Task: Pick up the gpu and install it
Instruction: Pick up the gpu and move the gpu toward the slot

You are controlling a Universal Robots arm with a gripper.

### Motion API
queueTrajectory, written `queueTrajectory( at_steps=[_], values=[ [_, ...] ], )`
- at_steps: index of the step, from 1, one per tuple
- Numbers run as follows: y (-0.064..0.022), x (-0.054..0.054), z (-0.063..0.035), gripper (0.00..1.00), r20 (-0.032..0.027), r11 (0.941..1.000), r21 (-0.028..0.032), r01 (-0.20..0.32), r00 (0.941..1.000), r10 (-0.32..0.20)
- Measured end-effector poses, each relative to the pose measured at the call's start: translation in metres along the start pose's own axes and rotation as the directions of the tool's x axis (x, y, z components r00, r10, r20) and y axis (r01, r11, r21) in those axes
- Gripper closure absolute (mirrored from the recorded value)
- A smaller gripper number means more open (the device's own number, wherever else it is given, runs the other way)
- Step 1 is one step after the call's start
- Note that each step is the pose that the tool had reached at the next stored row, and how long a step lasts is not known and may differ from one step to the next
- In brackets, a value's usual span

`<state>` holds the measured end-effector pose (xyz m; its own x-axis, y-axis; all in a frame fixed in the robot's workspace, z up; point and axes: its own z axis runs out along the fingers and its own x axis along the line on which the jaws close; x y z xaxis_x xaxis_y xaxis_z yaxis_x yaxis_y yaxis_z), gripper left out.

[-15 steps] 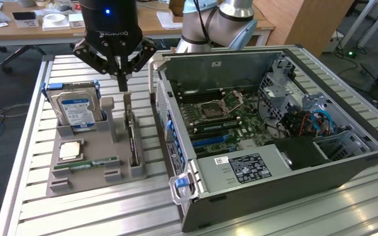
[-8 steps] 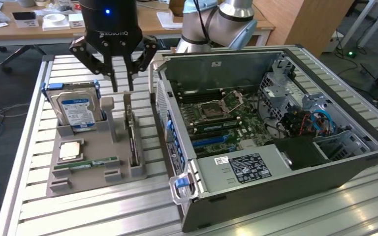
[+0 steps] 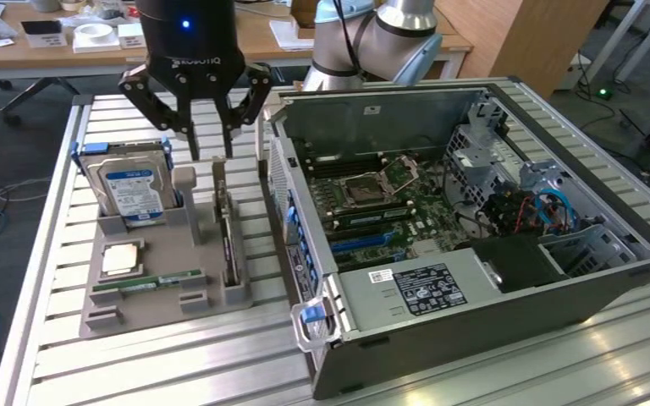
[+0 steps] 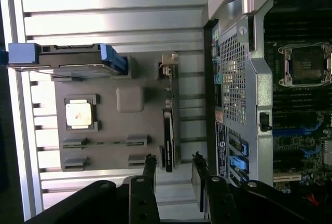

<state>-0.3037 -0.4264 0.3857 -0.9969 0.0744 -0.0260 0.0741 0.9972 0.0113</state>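
gripper (image 3: 210,154) open, empty | gpu (image 3: 227,233) just beneath it (seemingly upright in holder (image 3: 173,247)) | best: centre jaws across card edge, descend straight

Got the gpu (image 3: 226,228) on edge in the tray (image 3: 162,245) just under the end effector (image 3: 209,152), hard drive (image 3: 131,182) to the exterior view's left of it, computer case (image 3: 472,279) opposite, all on the desk (image 3: 133,364).
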Motion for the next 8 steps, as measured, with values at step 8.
queueTrajectory(
  at_steps=[8],
  values=[
    [-0.0001,0.0,0.0144,0.58,0.0,1.0,-0.0001,0.0,1.0,0.0]
  ],
)
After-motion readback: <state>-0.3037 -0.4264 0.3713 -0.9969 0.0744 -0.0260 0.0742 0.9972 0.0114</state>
